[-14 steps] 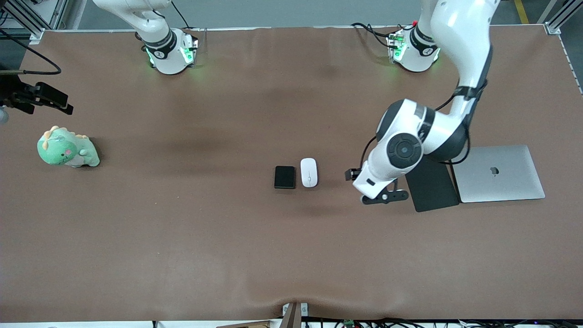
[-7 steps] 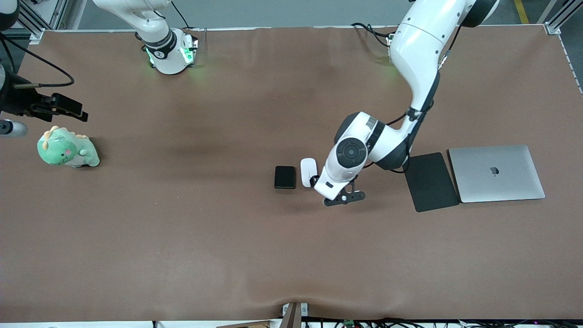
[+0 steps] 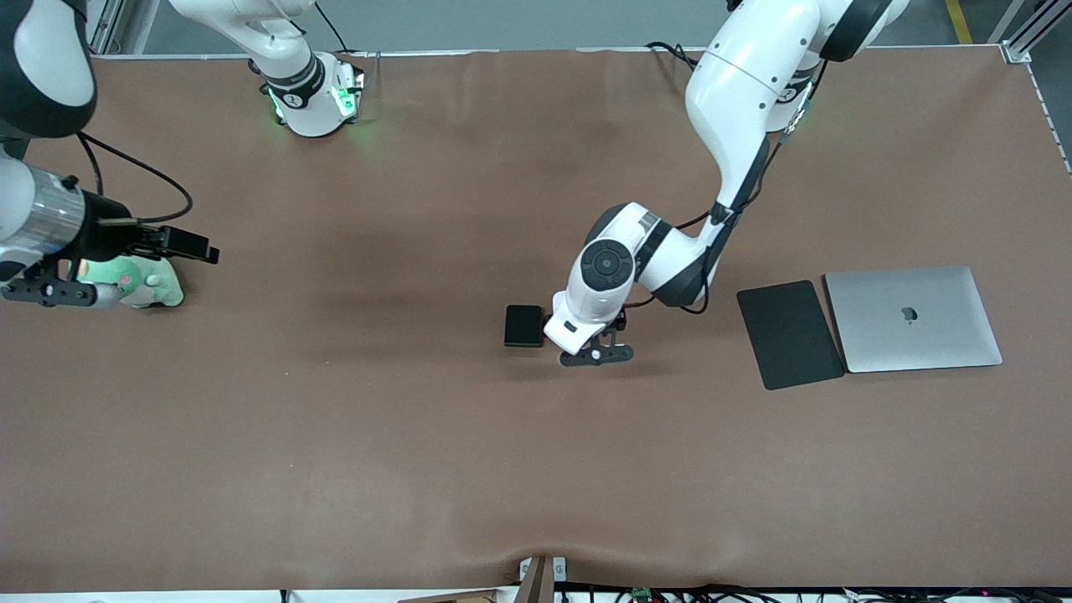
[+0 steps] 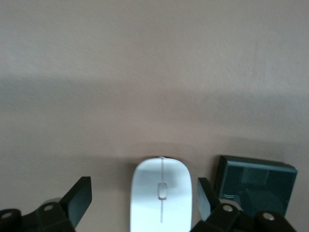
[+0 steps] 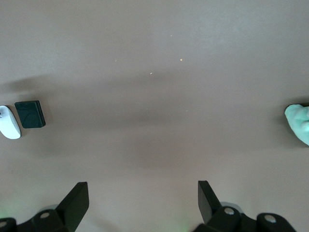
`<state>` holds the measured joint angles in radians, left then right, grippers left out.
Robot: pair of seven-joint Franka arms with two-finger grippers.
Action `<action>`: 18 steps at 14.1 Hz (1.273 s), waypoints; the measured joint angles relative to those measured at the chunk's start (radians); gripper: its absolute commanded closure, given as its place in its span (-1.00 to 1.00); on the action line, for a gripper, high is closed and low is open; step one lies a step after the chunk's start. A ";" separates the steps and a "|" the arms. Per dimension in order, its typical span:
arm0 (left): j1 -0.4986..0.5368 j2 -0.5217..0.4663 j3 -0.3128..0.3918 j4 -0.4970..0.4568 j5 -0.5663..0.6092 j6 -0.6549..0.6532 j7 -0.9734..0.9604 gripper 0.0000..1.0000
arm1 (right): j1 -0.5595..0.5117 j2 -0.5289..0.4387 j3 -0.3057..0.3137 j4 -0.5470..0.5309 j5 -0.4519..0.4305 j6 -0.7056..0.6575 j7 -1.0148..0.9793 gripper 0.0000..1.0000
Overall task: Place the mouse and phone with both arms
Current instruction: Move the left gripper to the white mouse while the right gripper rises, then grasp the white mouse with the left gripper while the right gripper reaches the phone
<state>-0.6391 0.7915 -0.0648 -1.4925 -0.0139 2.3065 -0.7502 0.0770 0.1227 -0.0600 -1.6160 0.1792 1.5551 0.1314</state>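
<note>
The white mouse [image 4: 161, 195] lies on the brown table beside the black phone [image 4: 256, 186]. My left gripper [image 4: 143, 198] is open and low over the mouse, one finger on each side of it, not touching. In the front view the left hand [image 3: 571, 325] hides the mouse, and the phone [image 3: 524, 326] shows beside it toward the right arm's end. My right gripper [image 5: 142, 198] is open and empty, high above bare table at the right arm's end. Its view shows the mouse [image 5: 9, 122] and the phone [image 5: 30, 114] small and far off.
A flat black mouse pad [image 3: 789, 333] and a closed silver laptop [image 3: 913, 318] lie side by side toward the left arm's end. A green plush dinosaur [image 3: 138, 286] sits under the right arm's hand [image 3: 42, 243]. The plush also shows in the right wrist view [image 5: 299, 123].
The left arm has swung from over the mouse pad to the mouse and come down round it. The right arm's hand has moved in over the plush dinosaur.
</note>
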 measured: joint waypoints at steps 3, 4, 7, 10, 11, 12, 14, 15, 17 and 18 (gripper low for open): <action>-0.017 0.004 0.000 0.000 0.000 0.004 0.000 -0.72 | 0.030 0.012 0.000 0.000 0.000 0.011 0.032 -1.00; -0.021 0.005 0.000 0.000 0.000 0.004 0.000 -0.71 | 0.034 0.017 0.000 0.000 0.002 0.014 0.034 -1.00; -0.032 0.013 0.000 0.000 0.001 0.004 0.000 -0.68 | 0.049 0.031 0.001 0.000 0.005 0.048 0.032 -1.00; -0.041 0.027 0.001 0.000 0.001 0.004 0.000 -0.63 | 0.068 0.036 0.002 0.000 0.005 0.057 0.035 -1.00; -0.042 0.030 0.001 0.000 0.001 0.004 0.000 -0.58 | 0.071 0.038 0.003 0.000 0.006 0.058 0.035 -1.00; -0.042 0.032 0.001 0.000 0.001 0.004 0.000 -0.52 | 0.074 0.042 0.003 0.000 0.006 0.060 0.035 -1.00; -0.043 0.033 0.001 0.000 0.001 0.004 0.000 -0.09 | 0.085 0.054 0.004 0.000 0.008 0.070 0.035 -1.00; -0.044 0.033 0.001 0.000 0.001 0.004 0.000 0.12 | 0.090 0.061 0.004 0.000 0.009 0.081 0.035 -1.00; -0.045 0.033 0.001 0.000 0.001 0.004 0.000 0.29 | 0.107 0.079 0.005 0.000 0.010 0.098 0.035 -1.00; -0.044 0.033 0.001 0.001 0.001 0.002 0.000 0.29 | 0.120 0.087 0.006 0.000 0.010 0.109 0.035 -1.00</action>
<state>-0.6835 0.8242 -0.0638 -1.4917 -0.0132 2.3085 -0.7506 0.1968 0.2097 -0.0541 -1.6163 0.1896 1.6638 0.1666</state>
